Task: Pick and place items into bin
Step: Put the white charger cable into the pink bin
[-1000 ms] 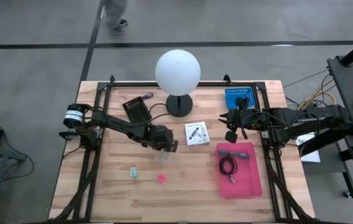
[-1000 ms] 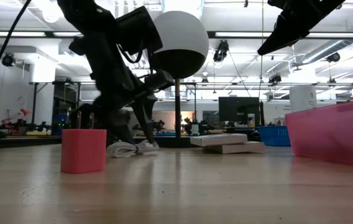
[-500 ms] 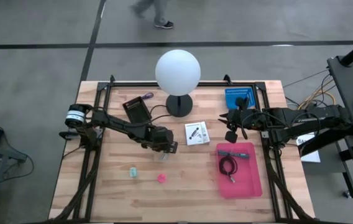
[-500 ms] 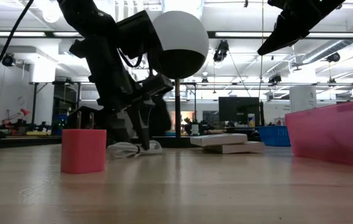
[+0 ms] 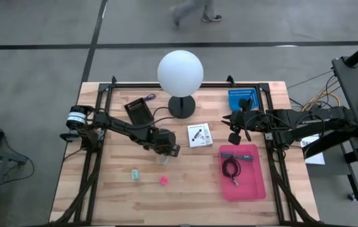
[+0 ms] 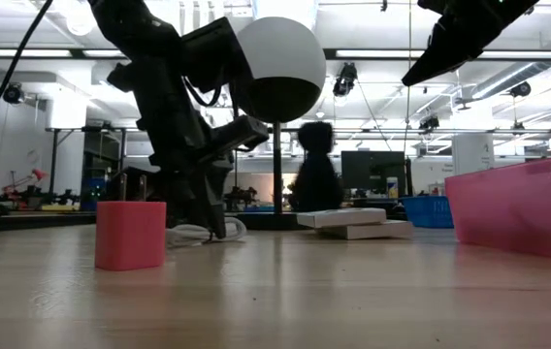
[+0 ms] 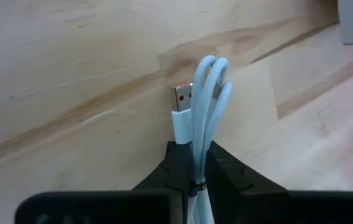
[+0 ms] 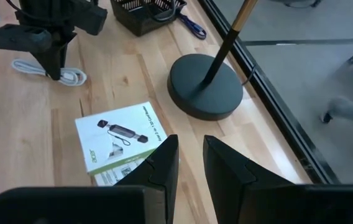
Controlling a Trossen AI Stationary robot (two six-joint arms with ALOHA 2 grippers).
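From above, my left gripper (image 5: pixel 166 152) sits low on the table (image 5: pixel 191 189) left of the white card (image 5: pixel 199 135); the pink bin (image 5: pixel 253 183) already holds a dark cable (image 5: pixel 230 167). My right gripper (image 5: pixel 234 126) waits near the bin's far end.

At table height, my fingers have come down over the pale cord (image 6: pixel 198 233), which lay loose a moment ago.

Through my left wrist, the jaws are pinched on the pale cord (image 7: pixel 204 118), so lifting can probably follow.

My right wrist shows its fingers parted, holding nothing.
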